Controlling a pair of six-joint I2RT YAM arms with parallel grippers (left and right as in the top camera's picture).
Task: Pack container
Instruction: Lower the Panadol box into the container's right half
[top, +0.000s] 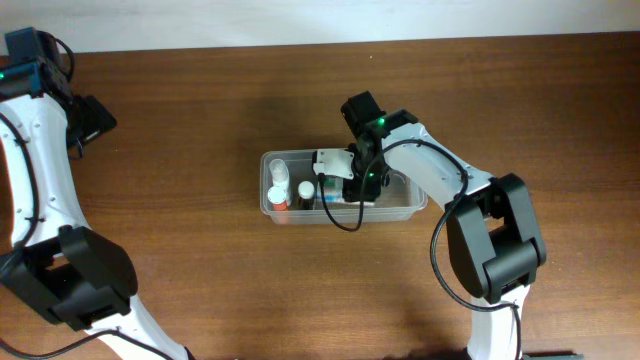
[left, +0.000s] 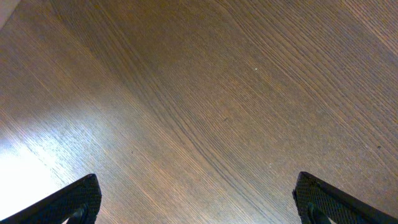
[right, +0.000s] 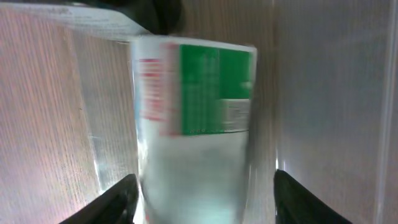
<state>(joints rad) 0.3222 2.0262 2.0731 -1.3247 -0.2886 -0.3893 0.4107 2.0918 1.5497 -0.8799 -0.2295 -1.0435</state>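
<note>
hovering in the container (top: 408, 200) mid-table, right claw (right: 199, 196) is spread around the box (right: 193, 93); left claw (left: 196, 199) is spread too, at 10 o'clock. a finger clipping the box could tip it onto the bottles (top: 278, 190).

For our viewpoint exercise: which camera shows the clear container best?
Overhead: much of the container shows, most of the rim included. The right wrist shows mostly a blurred carton box between clear walls up close; the left wrist shows just table.

A blurred green-and-white carton box (right: 199, 112) is caught mid-frame, flanked by the right gripper (right: 207, 199), its dark fingertips (right: 118, 202) spread at the lower corners. Clear container (right: 329, 93) walls are seen around it, with wooden table (right: 37, 112) glimpsed at the left.
</note>
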